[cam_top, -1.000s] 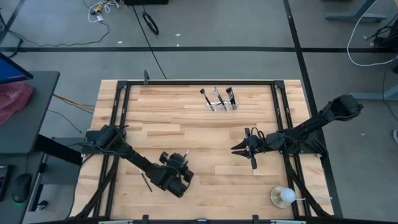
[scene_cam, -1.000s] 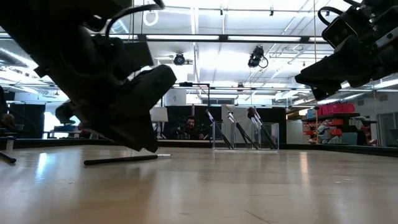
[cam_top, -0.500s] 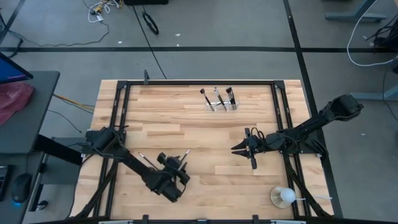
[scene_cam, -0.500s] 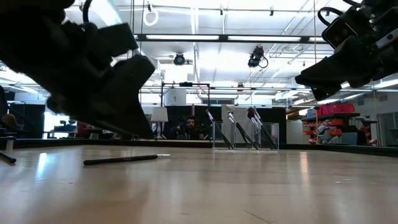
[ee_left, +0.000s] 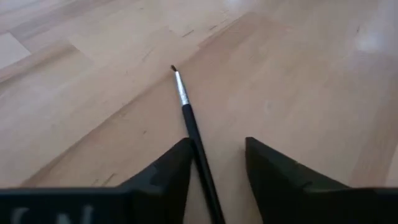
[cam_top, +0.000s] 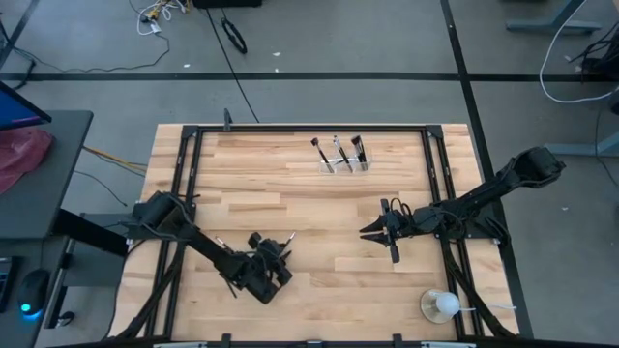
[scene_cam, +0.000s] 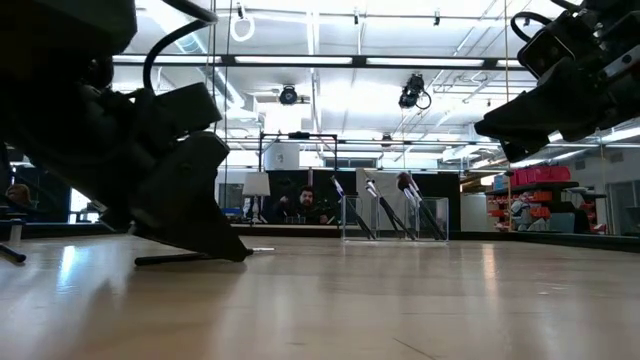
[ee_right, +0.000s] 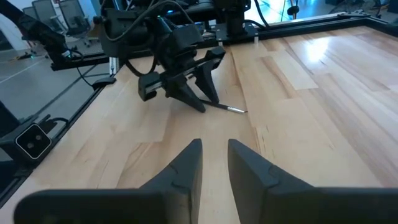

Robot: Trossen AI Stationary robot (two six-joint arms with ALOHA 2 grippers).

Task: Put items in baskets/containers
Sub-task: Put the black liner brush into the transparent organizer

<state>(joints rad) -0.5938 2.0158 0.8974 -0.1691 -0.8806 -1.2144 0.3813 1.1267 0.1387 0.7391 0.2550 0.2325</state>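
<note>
One brush point(ee_left: 189, 127) lies between left gripper point(ee_left: 214, 163) open fingers | step: grasp | next: close, carry to organizer point(cam_top: 344, 165) | right gripper point(cam_top: 389, 232) waits mid-table, fingers slightly parted

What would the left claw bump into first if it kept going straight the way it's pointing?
Most likely the thin makeup brush lying on the wooden table. The left claw is open, angled down with a finger on each side of the handle, so it would meet brush and tabletop almost together.
</note>
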